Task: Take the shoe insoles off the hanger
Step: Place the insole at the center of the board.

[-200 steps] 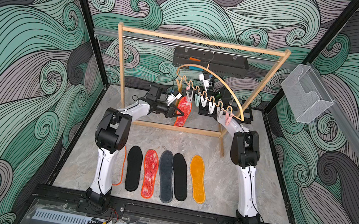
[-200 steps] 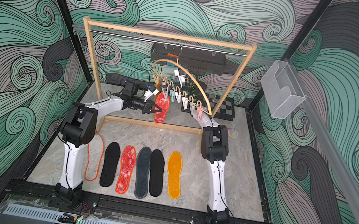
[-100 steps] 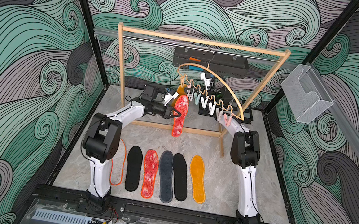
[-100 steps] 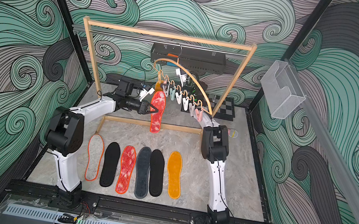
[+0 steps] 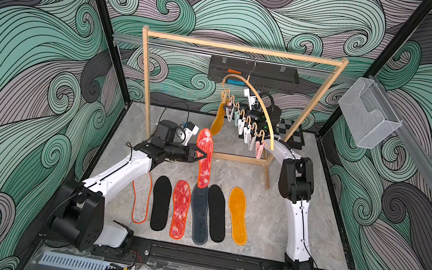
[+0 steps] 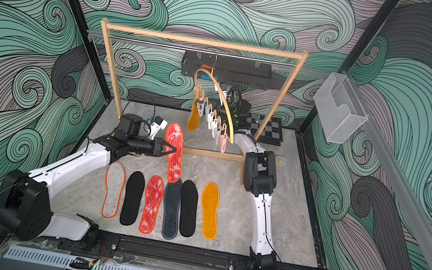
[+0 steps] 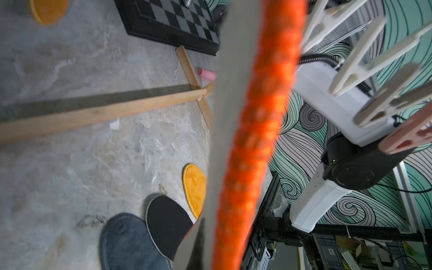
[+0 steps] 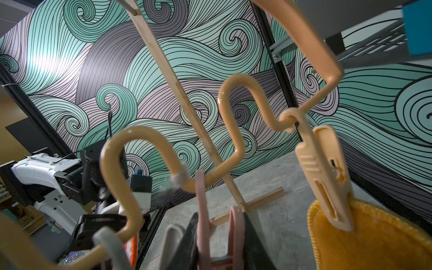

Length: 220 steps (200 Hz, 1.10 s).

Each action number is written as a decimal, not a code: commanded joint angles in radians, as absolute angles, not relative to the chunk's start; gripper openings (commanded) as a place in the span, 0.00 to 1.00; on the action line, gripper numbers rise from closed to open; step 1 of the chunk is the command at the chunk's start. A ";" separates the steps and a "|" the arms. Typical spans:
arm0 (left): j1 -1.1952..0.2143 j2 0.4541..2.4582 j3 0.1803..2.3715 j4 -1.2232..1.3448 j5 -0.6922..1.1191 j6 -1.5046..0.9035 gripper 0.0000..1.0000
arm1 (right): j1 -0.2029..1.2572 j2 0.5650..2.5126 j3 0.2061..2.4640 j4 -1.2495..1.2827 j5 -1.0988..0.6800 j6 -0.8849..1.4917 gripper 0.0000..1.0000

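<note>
Red-white mottled insole (image 5: pixel 204 166) is now off the arched wooden hanger (image 5: pixel 256 101), pinched in left gripper (image 5: pixel 200 155); right gripper (image 8: pixel 219 219) clamps a pink plastic clothespeg (image 8: pixel 201 201).

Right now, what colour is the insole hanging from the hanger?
The hanging insole is mustard yellow, clearest in a top view.

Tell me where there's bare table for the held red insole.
Bare marble between the laid mustard insole and the right arm, and between the rack's base bar and the row. Crowded from the orange-edged insole to the black insole.
</note>
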<state>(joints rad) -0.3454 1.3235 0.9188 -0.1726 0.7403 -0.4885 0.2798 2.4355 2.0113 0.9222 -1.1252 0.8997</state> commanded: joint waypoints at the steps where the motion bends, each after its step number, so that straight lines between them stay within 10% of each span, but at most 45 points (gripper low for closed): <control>1: -0.432 1.197 0.817 -0.207 0.646 -0.597 0.00 | 0.273 2.424 1.967 0.914 -1.118 0.896 0.02; 108: -0.869 1.502 0.835 0.215 0.462 -0.955 0.00 | 0.272 2.333 1.860 0.906 -1.108 0.868 0.02; 220: -0.959 1.985 1.139 0.424 0.579 -1.128 0.01 | 0.265 2.342 1.860 0.906 -1.138 0.854 0.02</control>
